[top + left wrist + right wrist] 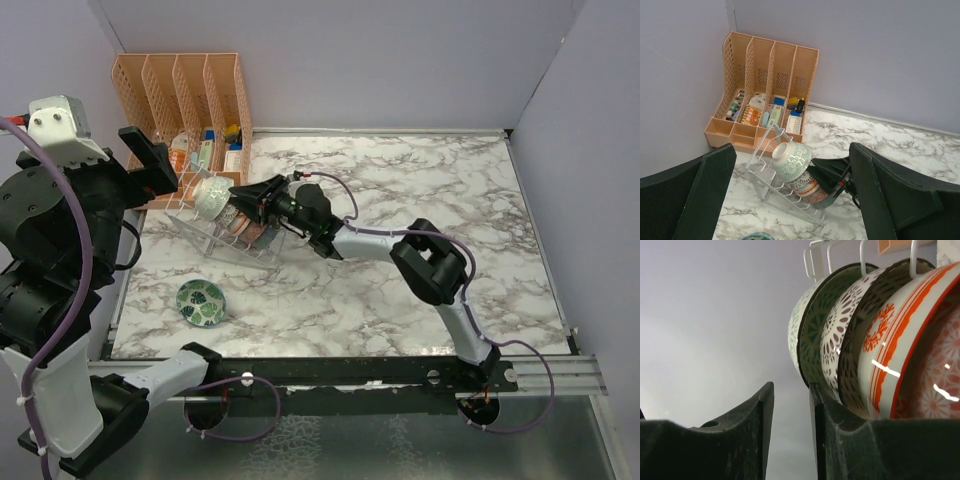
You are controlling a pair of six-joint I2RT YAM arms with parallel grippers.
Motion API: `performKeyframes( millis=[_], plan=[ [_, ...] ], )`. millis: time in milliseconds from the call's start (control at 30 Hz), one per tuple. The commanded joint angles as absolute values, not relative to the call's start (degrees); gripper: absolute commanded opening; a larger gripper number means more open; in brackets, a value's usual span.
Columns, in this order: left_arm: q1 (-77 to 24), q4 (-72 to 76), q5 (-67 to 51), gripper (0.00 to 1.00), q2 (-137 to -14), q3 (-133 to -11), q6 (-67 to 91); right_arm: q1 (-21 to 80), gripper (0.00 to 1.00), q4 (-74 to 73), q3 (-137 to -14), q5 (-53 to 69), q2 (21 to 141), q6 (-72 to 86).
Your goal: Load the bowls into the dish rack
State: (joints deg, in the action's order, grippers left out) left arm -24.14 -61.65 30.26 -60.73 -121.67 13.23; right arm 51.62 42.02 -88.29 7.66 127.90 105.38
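Several bowls [840,335] were held on edge in the dish rack [765,172], the right gripper [788,390] narrowly parted beside them, the left gripper [791,147] spread wide, both empty.

The marble table [420,180] carries an orange organizer [180,90], dish rack [212,247], teal-green bowl [201,301].

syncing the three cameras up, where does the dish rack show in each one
top external: dish rack left of centre, just in front of the orange organizer.
left wrist: dish rack lower centre.
right wrist: only its white prong tips, at the top edge.
shared landmark: the pale green bowl at the end of the row.
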Motion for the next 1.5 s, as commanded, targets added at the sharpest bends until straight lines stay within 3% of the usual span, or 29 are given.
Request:
performKeyframes(
  millis=[0,333,533,767,1100,1467],
  plan=[
    [-24.56,-59.44,30.81,0.99,-61.32,-121.42,13.69,50.96,0.35,40.99,-85.96,10.82,121.86,102.85],
    [-24.61,-60.36,30.28,0.99,-61.51,-121.73,15.34,50.89,0.36,26.82,-76.40,14.79,108.84,90.56],
    [-24.63,-61.86,30.15,0.99,-62.13,-124.51,16.99,52.64,0.38,1.06,-88.27,20.41,108.15,65.32],
    [-24.72,-64.62,30.45,0.99,-62.86,-126.51,19.26,58.90,0.41,-27.11,-106.01,21.18,116.69,37.77],
    [-24.70,-65.15,31.57,0.99,-60.70,-122.20,21.88,68.00,0.47,-34.40,-115.68,14.06,127.48,21.58],
    [-24.70,-65.03,32.85,0.99,-58.99,-119.12,22.77,68.20,0.50,-28.38,-115.45,10.53,131.86,20.15]
  ],
)
